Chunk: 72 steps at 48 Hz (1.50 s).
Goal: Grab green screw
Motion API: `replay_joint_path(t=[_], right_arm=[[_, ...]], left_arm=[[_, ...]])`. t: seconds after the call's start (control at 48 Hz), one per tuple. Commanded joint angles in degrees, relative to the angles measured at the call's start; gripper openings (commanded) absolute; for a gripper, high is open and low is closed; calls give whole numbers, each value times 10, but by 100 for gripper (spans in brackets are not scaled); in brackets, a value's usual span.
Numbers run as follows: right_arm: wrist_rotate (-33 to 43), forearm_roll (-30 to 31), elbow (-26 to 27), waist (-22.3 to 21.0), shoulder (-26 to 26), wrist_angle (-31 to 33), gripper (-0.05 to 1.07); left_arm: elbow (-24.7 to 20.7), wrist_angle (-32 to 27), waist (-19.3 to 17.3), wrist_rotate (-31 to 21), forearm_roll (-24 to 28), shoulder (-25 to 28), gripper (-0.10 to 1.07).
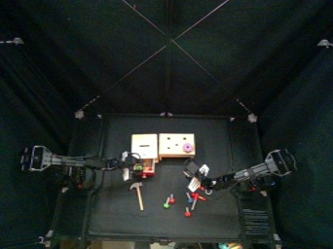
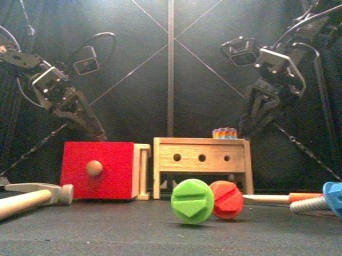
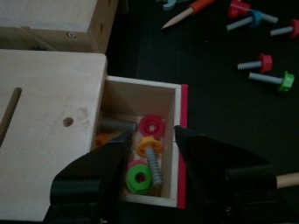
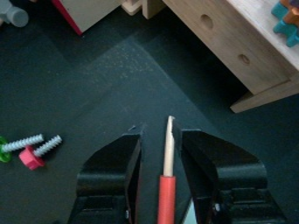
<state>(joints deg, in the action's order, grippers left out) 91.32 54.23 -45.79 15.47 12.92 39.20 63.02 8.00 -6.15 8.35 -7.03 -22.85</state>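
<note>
The green screw (image 2: 191, 198) lies on the table at the front, its round slotted head facing the front camera, with a red screw (image 2: 227, 198) just behind it. A green head (image 4: 6, 145) also shows at the edge of the right wrist view. My left gripper (image 3: 149, 140) is open over the red-sided box (image 3: 181, 131), where red, orange and green pieces (image 3: 138, 178) lie between the jaws. My right gripper (image 4: 163, 136) hangs above the table, open over a thin wooden tool with a red handle (image 4: 169, 166). Both grippers are away from the green screw.
A wooden block with holes (image 2: 201, 157) stands mid-table beside the red box (image 2: 104, 170). A wooden-handled hammer (image 2: 34, 196) lies at the left, and a blue screw (image 2: 329, 200) at the right. Several red screws (image 3: 260, 63) lie scattered on the table.
</note>
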Motion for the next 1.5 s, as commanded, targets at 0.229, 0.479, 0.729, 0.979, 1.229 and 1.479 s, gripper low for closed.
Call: replay_joint_path(t=[0.229,0.479,0.729,0.979,1.229,1.479], right_arm=[[2,-12,6,-1,7,11,71],[1,-52,4,3,12,40,71],[4,-57,-1,3,11,41,71],[5,-60,-1,1,11,41,71],[5,-68,-1,0,9,41,71],[5,-68,1,-2,7,41,71]], left_arm=[[-56,89,98,1,4,46,84],[-107,115,157,7,52,143,84],[-180,104,171,7,147,236,84],[-240,36,189,7,241,272,94],[-283,-11,226,8,280,328,96],[-310,-28,241,8,315,359,96]])
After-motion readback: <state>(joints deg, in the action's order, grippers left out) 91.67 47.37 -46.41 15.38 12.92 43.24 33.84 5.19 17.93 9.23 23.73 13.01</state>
